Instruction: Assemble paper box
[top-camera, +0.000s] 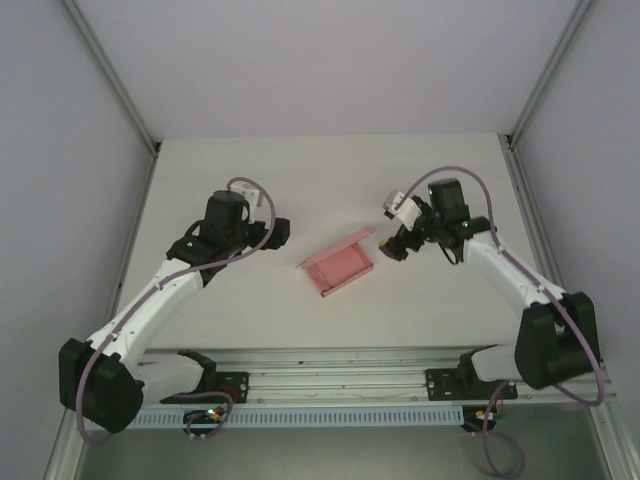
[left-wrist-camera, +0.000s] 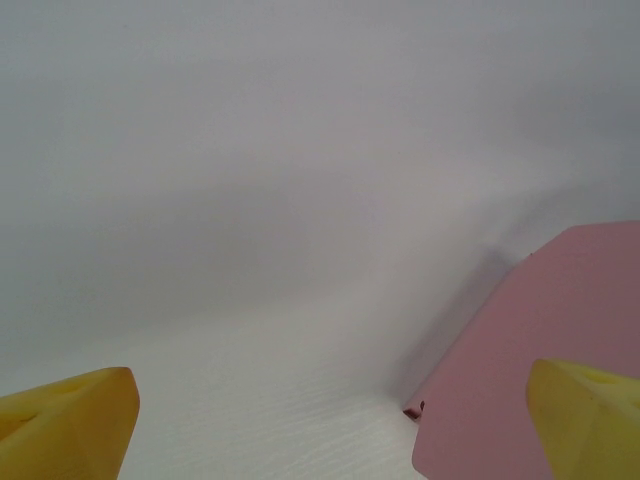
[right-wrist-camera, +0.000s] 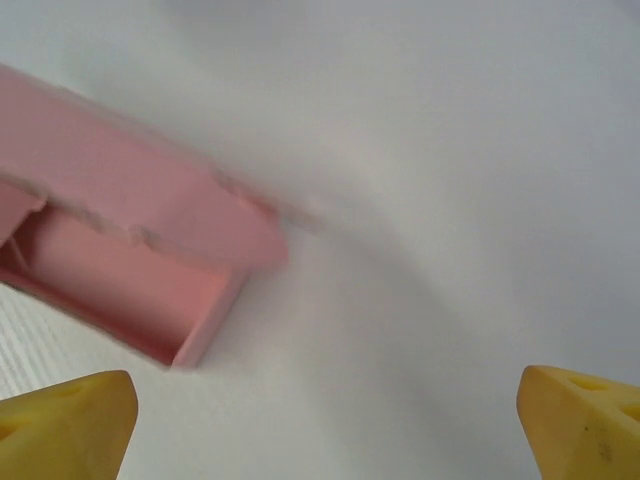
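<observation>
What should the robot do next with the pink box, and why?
Probably the right gripper should push the lid down: the box sits with its lid up, and the right gripper is open beside it, holding nothing.

Top cam sits high behind the arm bases (top-camera: 95, 380) looking down over the whole table (top-camera: 300, 175), while each wrist cam rides low and close, peering out between its own yellow fingertips (left-wrist-camera: 70, 420), and all three catch the pink paper box (top-camera: 340, 265).
</observation>
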